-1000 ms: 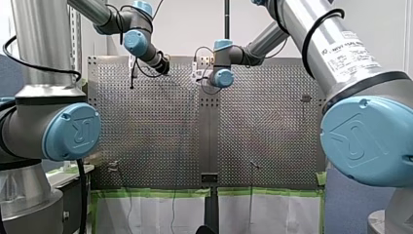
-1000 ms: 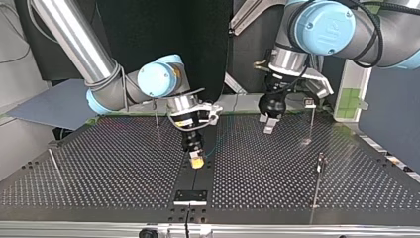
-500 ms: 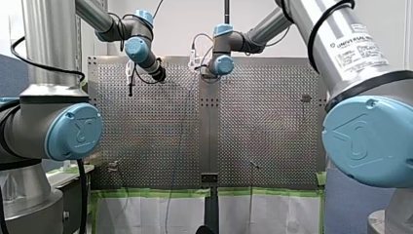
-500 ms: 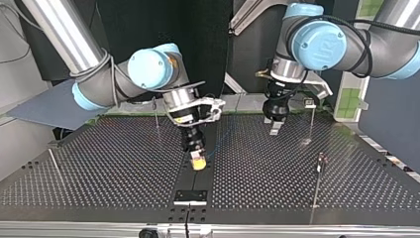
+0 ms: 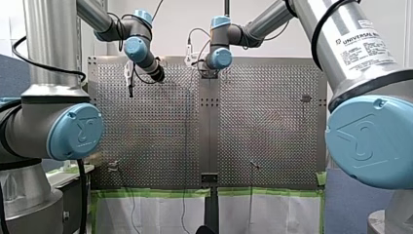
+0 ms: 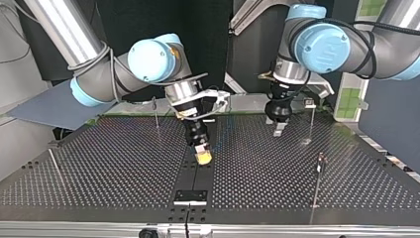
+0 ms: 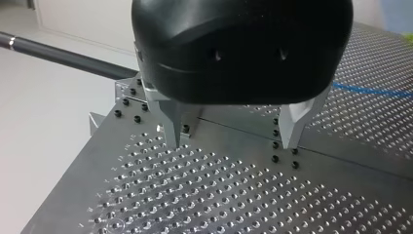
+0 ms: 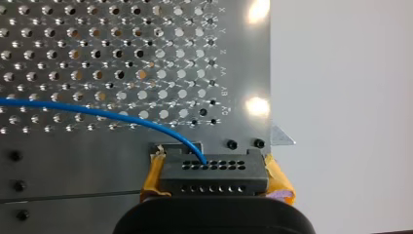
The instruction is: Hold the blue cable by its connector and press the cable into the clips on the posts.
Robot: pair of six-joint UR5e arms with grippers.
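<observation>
Yellow-padded right tool (image 6: 203, 156) clamped on connector (image 8: 214, 176) to steer blue cable (image 8: 97, 113) trailing ahead across worktop (image 7: 195, 195); left tool (image 7: 232, 140) spread wide, empty, likely reserved for pressing.

Front camera sits high behind the arms (image 5: 73, 131), looking down the perforated table (image 5: 263, 126). Top camera faces back, low, from the far edge; both share the table's middle. Wrist cameras hug close: left above a table corner, right on the connector (image 8: 214, 178).
</observation>
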